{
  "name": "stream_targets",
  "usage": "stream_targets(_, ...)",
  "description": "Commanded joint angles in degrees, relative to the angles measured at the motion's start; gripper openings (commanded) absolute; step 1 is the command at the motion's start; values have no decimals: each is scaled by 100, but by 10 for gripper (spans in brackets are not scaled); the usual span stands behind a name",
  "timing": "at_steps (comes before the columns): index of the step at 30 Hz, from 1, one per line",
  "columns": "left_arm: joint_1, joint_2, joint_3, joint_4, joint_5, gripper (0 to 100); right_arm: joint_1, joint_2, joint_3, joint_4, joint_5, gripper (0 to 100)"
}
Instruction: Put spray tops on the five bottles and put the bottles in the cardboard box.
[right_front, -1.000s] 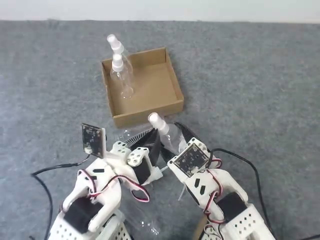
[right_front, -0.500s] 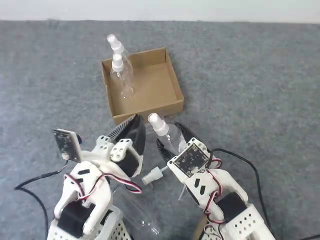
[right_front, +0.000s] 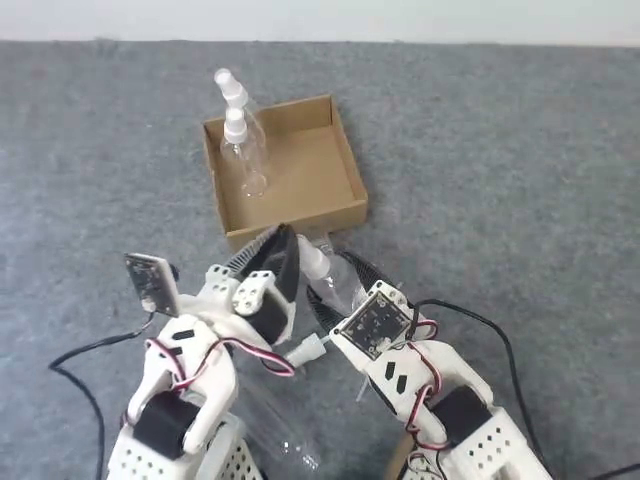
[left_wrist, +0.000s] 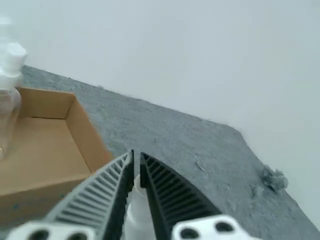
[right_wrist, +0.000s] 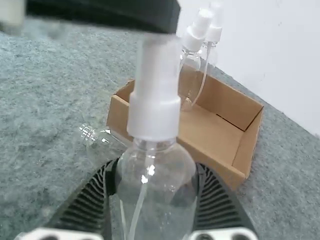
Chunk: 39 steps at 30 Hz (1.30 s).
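My right hand (right_wrist: 154, 175) is clenched round the belly of a clear bottle (right_wrist: 150, 167), holding it upright just in front of the cardboard box (right_front: 345, 190). My left hand (left_wrist: 136, 159) is closed and empty, right by its spray top (right_wrist: 152, 95). Two capped bottles (right_front: 243, 150) stand in the box's far corner. A loose spray top (right_front: 305, 350) lies on the table (right_front: 500, 150) between the arms.

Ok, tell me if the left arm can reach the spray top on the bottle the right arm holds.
Probably yes: the left gripper is at the spray top, jaws closed with nothing between them; the right gripper holds the bottle.
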Motion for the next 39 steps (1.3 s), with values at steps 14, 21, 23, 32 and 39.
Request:
stream_targets(14,343,-88,-110,527,35,12,330,-136,97,-154,26,13)
stream_targets(21,316,-88,-637,545,53,12,330,-119,97,-136,26,13)
stream_targets(23,308,-88,-664,545,62,12,330,-119,97,-136,26,13)
stream_targets(32,-404,-88,-813,536,70,12,330,-127,97,-136,26,13)
stream_targets(39,-1116,-88,-708,501,404,12,338,-136,79,-171,26,13)
